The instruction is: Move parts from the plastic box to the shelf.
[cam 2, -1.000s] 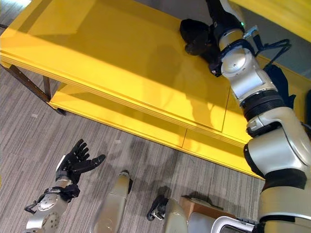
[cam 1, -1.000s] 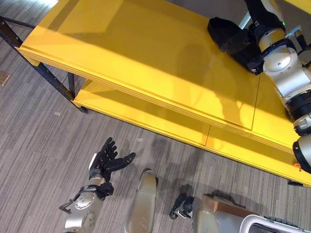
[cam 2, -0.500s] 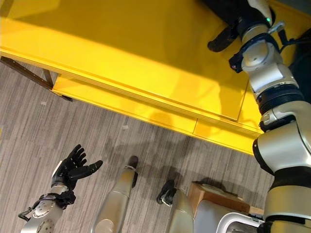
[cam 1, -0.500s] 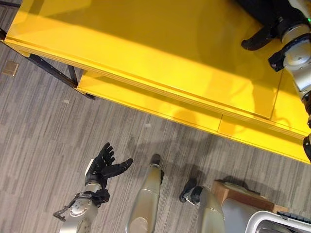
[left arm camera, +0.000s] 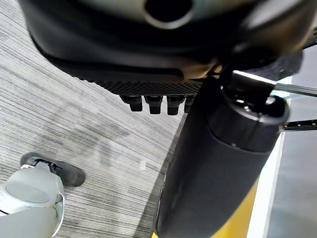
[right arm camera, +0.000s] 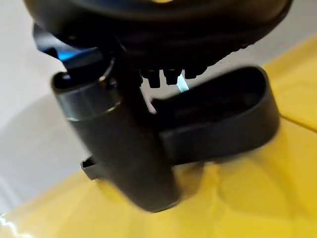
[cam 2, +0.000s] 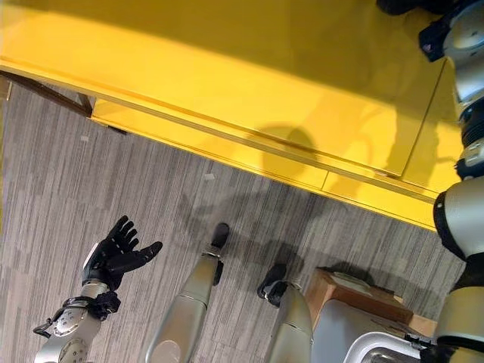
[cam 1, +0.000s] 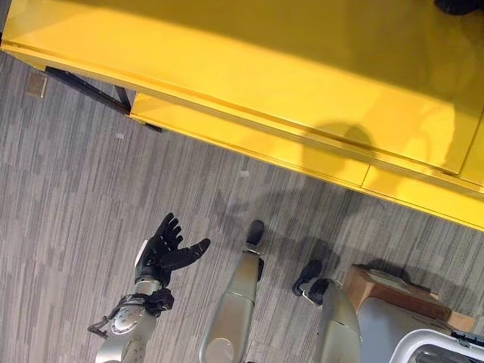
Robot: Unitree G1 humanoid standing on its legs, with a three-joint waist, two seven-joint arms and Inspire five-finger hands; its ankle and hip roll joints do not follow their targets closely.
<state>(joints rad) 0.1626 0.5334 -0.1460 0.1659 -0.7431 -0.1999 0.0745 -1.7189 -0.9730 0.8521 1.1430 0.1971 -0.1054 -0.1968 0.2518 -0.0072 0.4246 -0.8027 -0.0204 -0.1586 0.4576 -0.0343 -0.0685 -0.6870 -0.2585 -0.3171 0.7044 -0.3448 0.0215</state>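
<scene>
A black curved plastic part [right arm camera: 223,119] is held above the yellow shelf top [cam 1: 249,68] at its far right end. My right hand [right arm camera: 119,139] holds it, fingers straight and thumb beside the part's loop, not curled round it. My left hand [cam 1: 165,248] hangs low over the floor at the lower left, open and holding nothing. The white plastic box [cam 1: 423,349] shows by its rim at the lower right corner; its contents are hidden.
A lower yellow shelf board [cam 1: 249,140] runs under the top one, on a dark metal frame [cam 1: 83,85] at the left. A brown cardboard box [cam 1: 393,291] stands on the grey striped floor beside the plastic box.
The camera has tilted down, so the shelf sits higher in the picture. My right hand has slid to the top right edge. The left hand keeps its open pose.
</scene>
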